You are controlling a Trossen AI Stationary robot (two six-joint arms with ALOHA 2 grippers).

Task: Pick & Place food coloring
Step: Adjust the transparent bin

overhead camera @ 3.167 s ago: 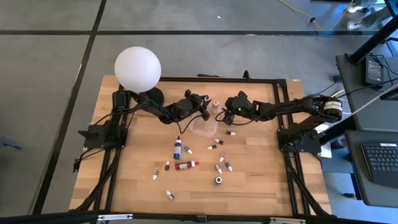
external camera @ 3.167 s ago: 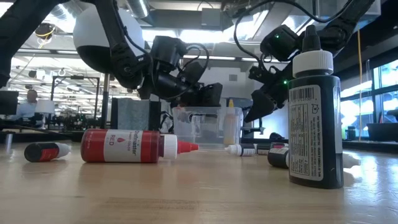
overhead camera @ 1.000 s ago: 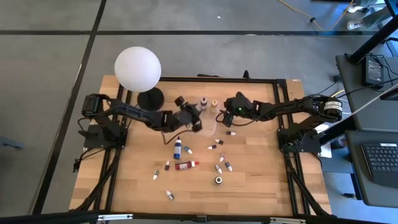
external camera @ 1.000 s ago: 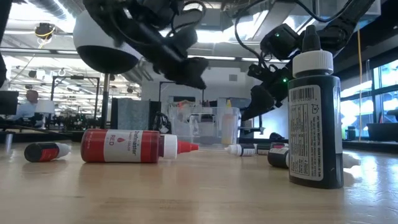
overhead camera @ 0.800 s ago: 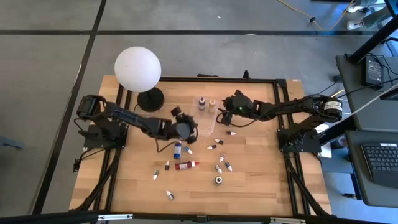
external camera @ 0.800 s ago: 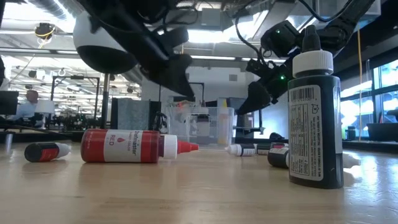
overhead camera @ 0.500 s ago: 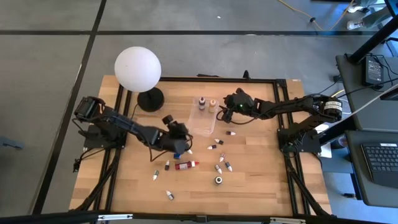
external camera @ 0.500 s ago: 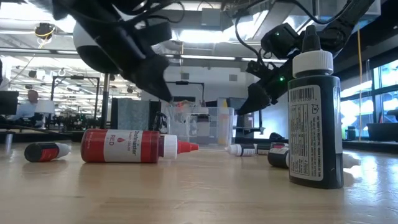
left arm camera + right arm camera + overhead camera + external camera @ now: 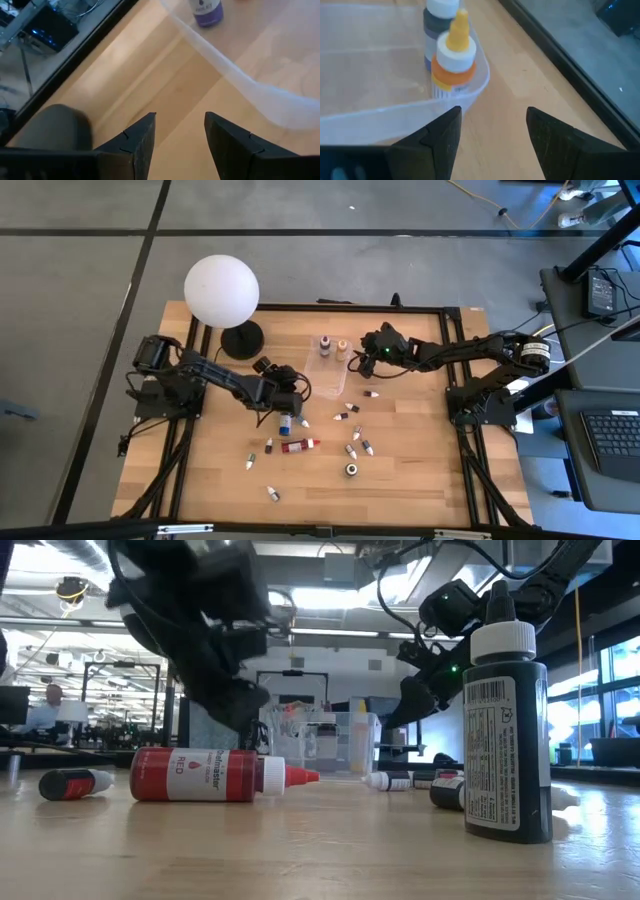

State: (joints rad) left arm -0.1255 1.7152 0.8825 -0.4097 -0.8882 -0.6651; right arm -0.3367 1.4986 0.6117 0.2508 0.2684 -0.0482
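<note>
Food coloring bottles lie scattered on the wooden table: a blue one [image 9: 286, 420] and a red one [image 9: 300, 445] [image 9: 210, 775] lie on their sides, and several tiny ones sit around them. A tall dark bottle [image 9: 505, 730] stands close to the low camera. Two bottles [image 9: 333, 346] stand in the clear box [image 9: 325, 372]: a purple-labelled one [image 9: 202, 10] and an orange one [image 9: 452, 57]. My left gripper [image 9: 293, 388] [image 9: 180, 125] hovers open just left of the box, above the blue bottle. My right gripper [image 9: 364, 353] [image 9: 492, 117] is open at the box's right corner.
A big white globe lamp [image 9: 221, 288] on a dark base stands at the far left corner. A black frame [image 9: 440, 310] runs round the table's edges. Bare wood lies along the near edge and on the left half.
My left gripper has swung away from the clear box toward the near-left, dropping lower over the blue bottle, then drawn back a little toward the box. It held the purple-labelled bottle earlier and holds nothing now. The other bottles have stayed where they were.
</note>
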